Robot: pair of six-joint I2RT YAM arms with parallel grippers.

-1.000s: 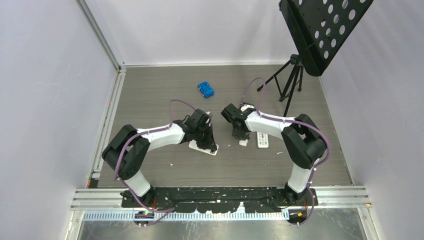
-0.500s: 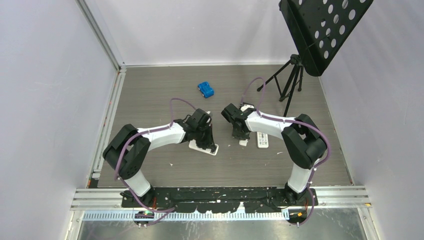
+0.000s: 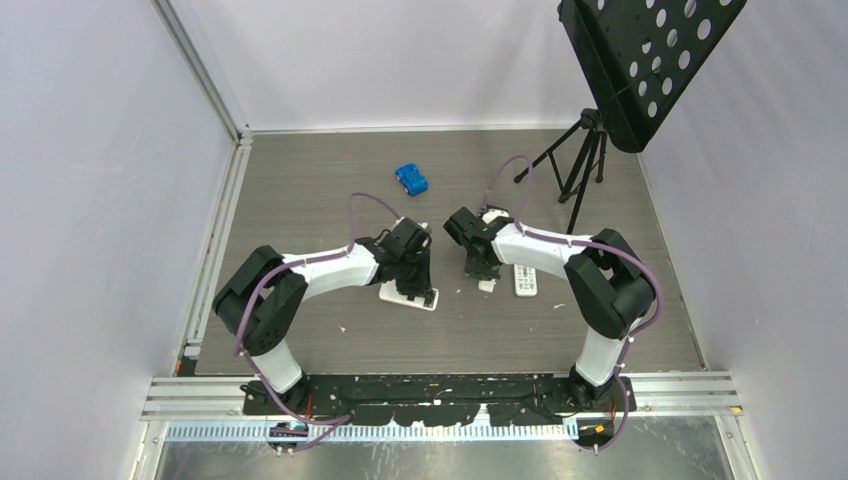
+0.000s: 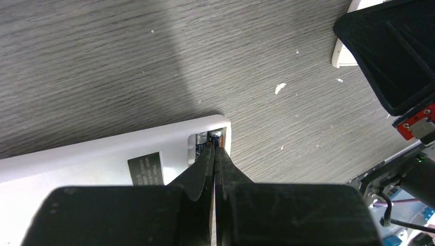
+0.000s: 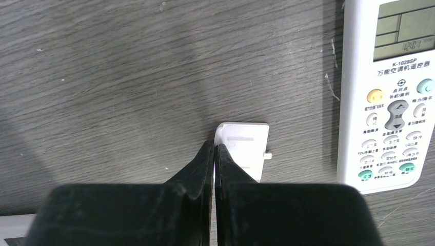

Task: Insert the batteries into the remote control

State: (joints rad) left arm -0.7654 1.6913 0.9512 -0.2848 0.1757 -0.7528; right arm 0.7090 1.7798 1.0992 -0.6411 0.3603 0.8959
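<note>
The remote control (image 4: 102, 159) lay face down on the grey wood-grain table (image 3: 320, 170), left of centre, its white back with a small black label turned up and its battery slot open at the end nearest the right arm. Two batteries (image 4: 215, 135) sat side by side in that slot, dark with metallic ends, partly hidden behind the fingers. The left gripper (image 4: 214, 149) had its fingers pressed together with nothing between them, and its tips were right at the slot, over the batteries; whether they actually touched could not be told. Just to the right, apart from the remote control, a small white battery cover (image 5: 247, 148) lay flat on the table. The right gripper (image 5: 214, 149) was likewise closed to a thin line, its tips meeting the cover's left edge without visibly pinching it. Beside the cover, further right, a second remote (image 5: 395, 102) lay face up, showing its display and coloured buttons. Toward the back of the table a blue toy car sat well apart from both arms, and a black tripod stand (image 3: 578, 170) stood at the far right under a perforated black plate.
</note>
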